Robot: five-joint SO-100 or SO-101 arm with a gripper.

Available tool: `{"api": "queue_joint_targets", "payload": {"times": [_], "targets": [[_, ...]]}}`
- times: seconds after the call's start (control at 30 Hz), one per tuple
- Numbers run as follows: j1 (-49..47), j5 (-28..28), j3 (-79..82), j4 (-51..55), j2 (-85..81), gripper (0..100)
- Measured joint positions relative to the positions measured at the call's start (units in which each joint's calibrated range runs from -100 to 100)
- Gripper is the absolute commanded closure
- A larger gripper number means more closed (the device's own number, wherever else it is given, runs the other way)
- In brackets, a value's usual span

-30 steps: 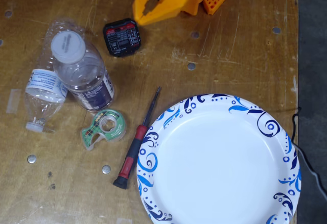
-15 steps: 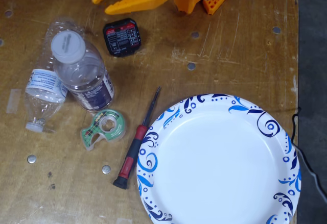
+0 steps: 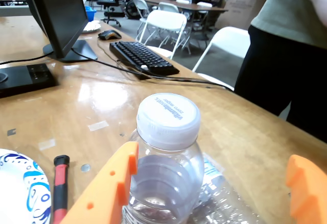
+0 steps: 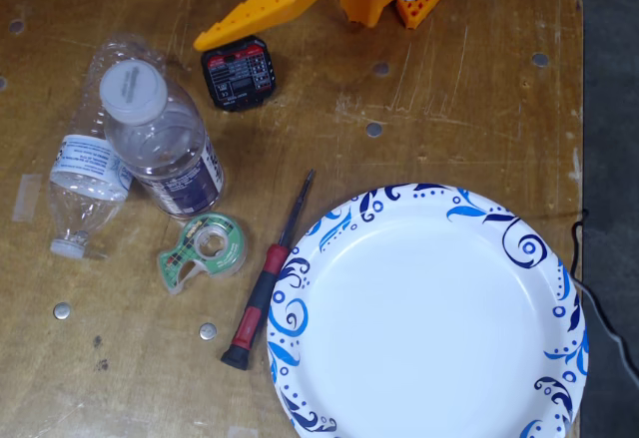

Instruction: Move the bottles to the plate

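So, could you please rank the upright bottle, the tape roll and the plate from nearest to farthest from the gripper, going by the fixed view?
1. Upright bottle, just below-left of the gripper at the top edge.
2. Tape roll, lower still, below the bottle.
3. Plate, filling the lower right.

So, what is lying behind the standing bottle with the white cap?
In the fixed view a crushed clear bottle lies on its side beside and partly behind the upright bottle. Its white cap end and label show; the upright bottle covers its far part. The plate is empty.
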Motion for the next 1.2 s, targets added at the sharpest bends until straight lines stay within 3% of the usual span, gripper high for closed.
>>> {"api": "queue_joint_targets", "payload": {"times": [0.23,0.6,1.2], "targets": [[-2.1,-2.0,-3.9,-9.0,15.9,69],[-1.9,-2.0,-5.6,-20.3,26.9,69],[-1.9,-2.3,-10.9,-22.2,34.0,70]]}}
